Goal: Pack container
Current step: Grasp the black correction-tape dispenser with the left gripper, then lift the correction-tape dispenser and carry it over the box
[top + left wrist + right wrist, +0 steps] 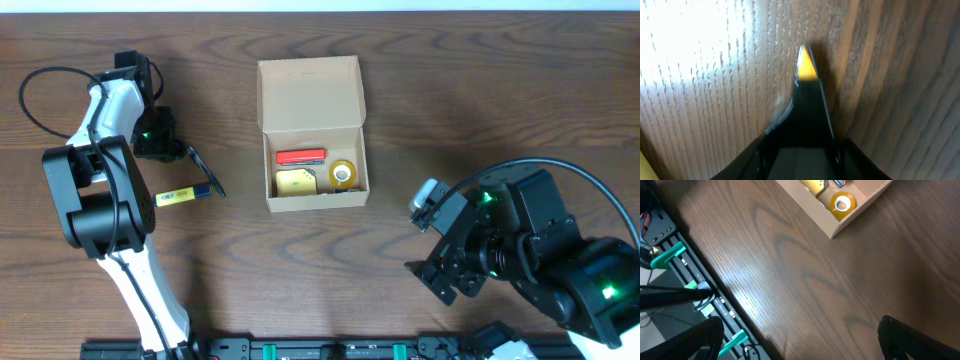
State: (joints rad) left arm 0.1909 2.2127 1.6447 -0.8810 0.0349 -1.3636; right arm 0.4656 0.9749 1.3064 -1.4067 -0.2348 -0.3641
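Noting the layout, Obs. 1: cardboard box [310, 85] sits mid-tabletop [480, 90], flap lid open and folded back. Inside: red flat item [300, 157], yellow block [294, 184], roll of yellow tape [343, 173]. Two pieces outside, a yellow-and-black stick [183, 194] and a black pen, well to the box's left.

Obs. 2: Left arm's fingers [807, 115] are down at the black pen's upper end. Wrist view gives one dark wedge with yellow at the tip. Apart, together or clamped: cannot tell. Contact: cannot tell either.

Obs. 1: Right arm's fingers [690, 340] spread wide, nothing between them. That arm is parked at the lower right, well off the box.

Obs. 2: Step in hand, by my reading: pick up the black pen. Advice: straddle its narrow width near the middle, not the end, so it won't pivot. Close squarely, lift straight, carry level.

Obs. 1: Free floor in the box looks scarce; the strip beside the red item seems best. Lower the pen lengthwise, clear of the walls. Right arm should keep out.
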